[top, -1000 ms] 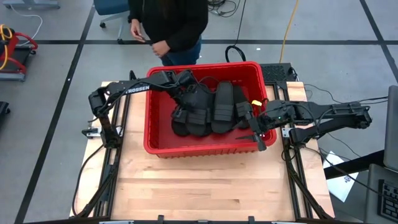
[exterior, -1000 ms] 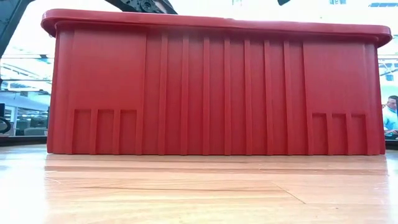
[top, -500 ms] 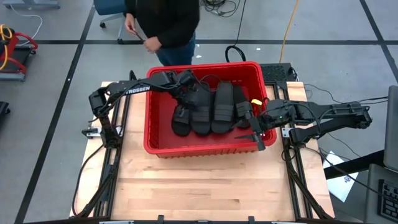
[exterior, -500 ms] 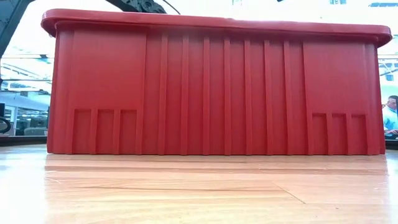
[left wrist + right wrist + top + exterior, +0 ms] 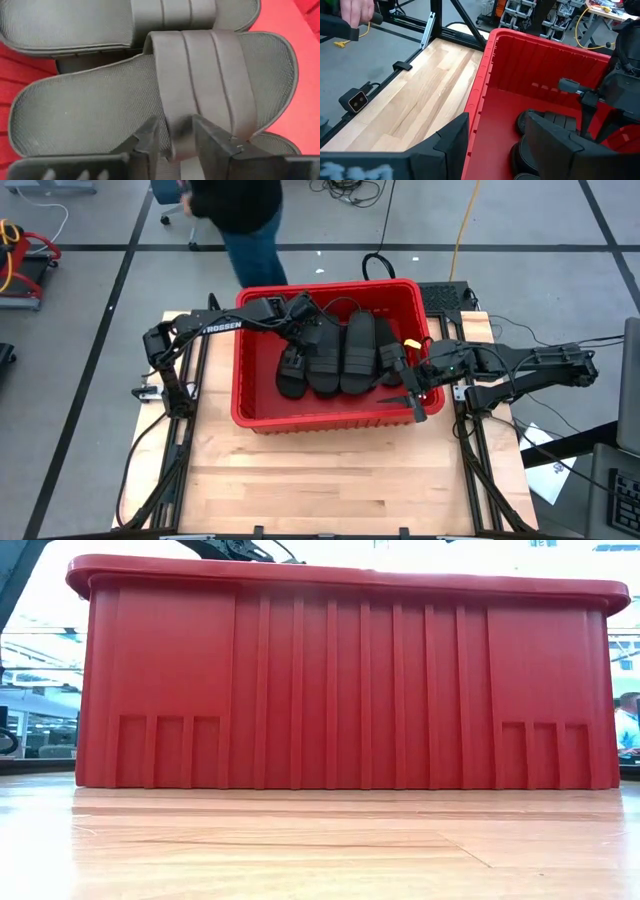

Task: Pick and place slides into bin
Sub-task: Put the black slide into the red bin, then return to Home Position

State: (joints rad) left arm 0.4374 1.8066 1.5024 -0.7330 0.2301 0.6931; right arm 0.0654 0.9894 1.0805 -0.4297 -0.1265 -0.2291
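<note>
Several black slides (image 5: 340, 358) lie side by side on the floor of the red bin (image 5: 262, 416), which stands at the far middle of the table. My left gripper (image 5: 300, 330) is down inside the bin's far left part, open. Its two fingers (image 5: 150, 142) stand on either side of the near edge of one slide's ribbed strap (image 5: 200, 85); that slide (image 5: 95, 110) lies flat, partly on another slide (image 5: 75, 25). My right gripper (image 5: 408, 388) hangs open over the bin's right near corner, above the rim (image 5: 485, 75), holding nothing. My left gripper has its open fingers either side of the strap's edge (image 5: 180, 131), coming from above and lying across the strap. Whether they touch it, I cannot tell. The slide rests on the slides under it.
A person (image 5: 240, 220) walks on the floor beyond the table's far edge. Bare wooden tabletop (image 5: 330, 480) stretches from the bin to the near edge. In the low view the bin's ribbed near wall (image 5: 350, 680) fills the picture and hides what is inside.
My left gripper has opened and let go of the slide it held by the strap. That slide has settled flat among the others in the bin. The person beyond the table has walked toward the left.
</note>
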